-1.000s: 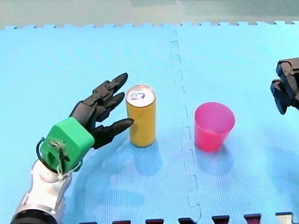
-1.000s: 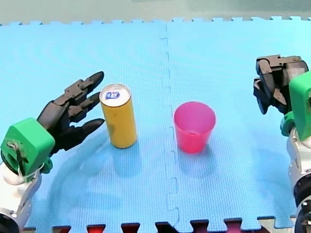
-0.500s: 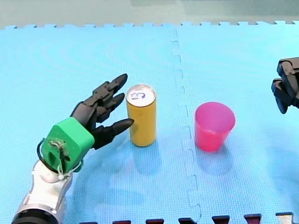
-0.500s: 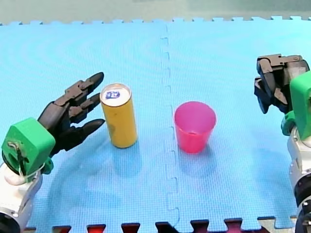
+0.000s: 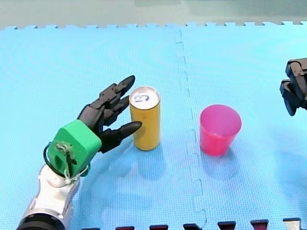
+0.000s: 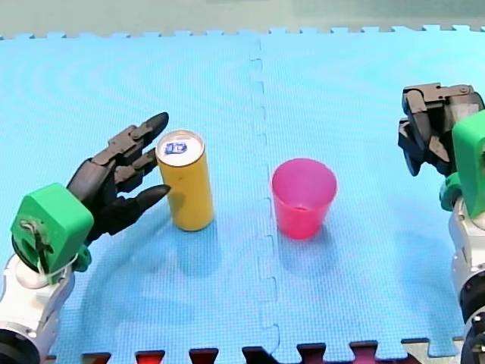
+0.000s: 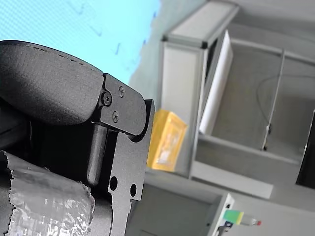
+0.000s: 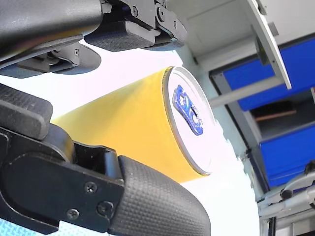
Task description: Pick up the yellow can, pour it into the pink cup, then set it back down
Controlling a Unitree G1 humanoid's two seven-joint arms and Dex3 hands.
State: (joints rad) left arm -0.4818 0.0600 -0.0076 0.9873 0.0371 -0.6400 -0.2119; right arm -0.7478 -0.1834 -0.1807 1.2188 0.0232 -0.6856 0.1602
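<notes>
left hand (image 5: pixel 104 117) has crept in, fingers apart around the can (image 5: pixel 146 125), no clamp yet; right hand (image 6: pixel 429 127) curled at right edge.

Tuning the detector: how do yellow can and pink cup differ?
Yellow can is taller, straight-sided; pink cup shorter, tapering downward. Can's top is lidded; cup is open. Left hand hovers beside the can; right hand is well right of the cup. Both upright on the blue mat.
</notes>
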